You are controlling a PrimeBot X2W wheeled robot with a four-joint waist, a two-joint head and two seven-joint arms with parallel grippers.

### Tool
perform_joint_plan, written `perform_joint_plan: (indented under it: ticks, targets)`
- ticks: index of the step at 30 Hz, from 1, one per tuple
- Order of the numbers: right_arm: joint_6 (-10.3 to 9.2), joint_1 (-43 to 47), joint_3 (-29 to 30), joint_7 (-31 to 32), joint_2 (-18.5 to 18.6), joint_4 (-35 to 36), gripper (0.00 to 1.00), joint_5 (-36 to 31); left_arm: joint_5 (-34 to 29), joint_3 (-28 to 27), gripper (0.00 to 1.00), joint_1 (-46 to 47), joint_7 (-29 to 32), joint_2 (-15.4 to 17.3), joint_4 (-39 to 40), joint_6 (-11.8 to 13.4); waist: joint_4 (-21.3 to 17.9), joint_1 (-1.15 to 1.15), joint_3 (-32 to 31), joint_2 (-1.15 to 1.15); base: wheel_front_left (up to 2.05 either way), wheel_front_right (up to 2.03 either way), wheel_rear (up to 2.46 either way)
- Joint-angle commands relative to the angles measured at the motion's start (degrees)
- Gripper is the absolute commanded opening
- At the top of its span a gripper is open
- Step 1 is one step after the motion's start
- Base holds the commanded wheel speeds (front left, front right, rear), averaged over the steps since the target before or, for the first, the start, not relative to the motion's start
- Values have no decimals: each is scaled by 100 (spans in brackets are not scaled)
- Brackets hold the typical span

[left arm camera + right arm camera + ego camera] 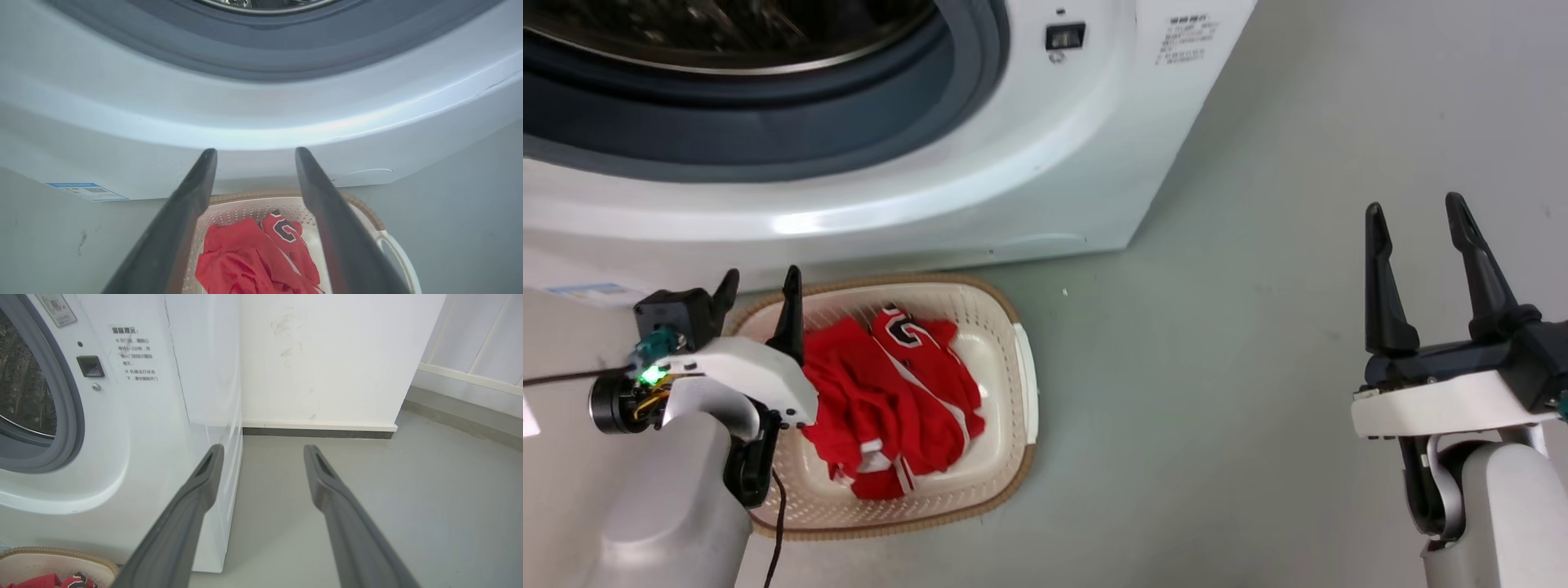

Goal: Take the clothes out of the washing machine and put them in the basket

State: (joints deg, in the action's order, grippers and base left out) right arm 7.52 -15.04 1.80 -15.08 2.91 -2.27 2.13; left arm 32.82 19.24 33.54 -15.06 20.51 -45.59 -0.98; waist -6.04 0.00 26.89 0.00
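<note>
Head view: one washing machine (1013, 180), one basket (1021, 367) on the floor (1217, 408) before it, the clothes (890, 400) one red heap inside. Left tool (760, 278) by the basket, right tool (1414, 206) well apart, both spread wide, empty. Left wrist: that heap between two fingers. Right wrist: one porthole (69, 416).

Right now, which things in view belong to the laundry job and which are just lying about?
Job:
red clothes, in the basket
basket
washing machine
left tool, open, by the basket
right tool, open, off to the side

Just there:
floor
wall
skirting board
black cable by the left arm
</note>
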Motion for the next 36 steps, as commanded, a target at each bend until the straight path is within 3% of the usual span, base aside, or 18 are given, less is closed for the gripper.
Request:
perform_joint_plan:
  ticks: [1, 10, 15, 20, 23, 36]
  targets:
    - [-6, 111, 65, -14, -5, -50, 100, 43, -206, -222, 100, -255, -16, -16, 393, 8, 170, 0, -472, 0, 0, 0, 0]
    - [-6, 305, 194, -13, -6, -212, 100, -3, -1209, -1420, 100, -1418, -15, -390, 2717, -1, 359, 0, -1352, 0, 0, 0, 0]
    - [-6, 538, 146, -13, -7, -207, 100, 78, -1779, -1724, 100, -2180, -15, -719, 3861, -203, 416, 0, -1715, 0, 0, 0, 0]
    - [-6, 808, 17, -13, -7, -255, 100, 160, -2283, -2012, 100, -2937, -16, -1173, 4692, -97, 410, 0, -1969, 0, 0, 0, 0]
    - [-6, 1013, -100, -13, -6, -300, 100, 247, -2552, -2232, 100, -3531, -16, -1478, 5069, -166, 365, 0, -2167, 0, 0, 0, 0]
    - [-6, 1204, -151, -13, -7, -368, 100, 351, -2842, -2297, 100, -3966, -16, -1701, 4895, -177, 252, 0, -2435, 0, 0, 0, 0]
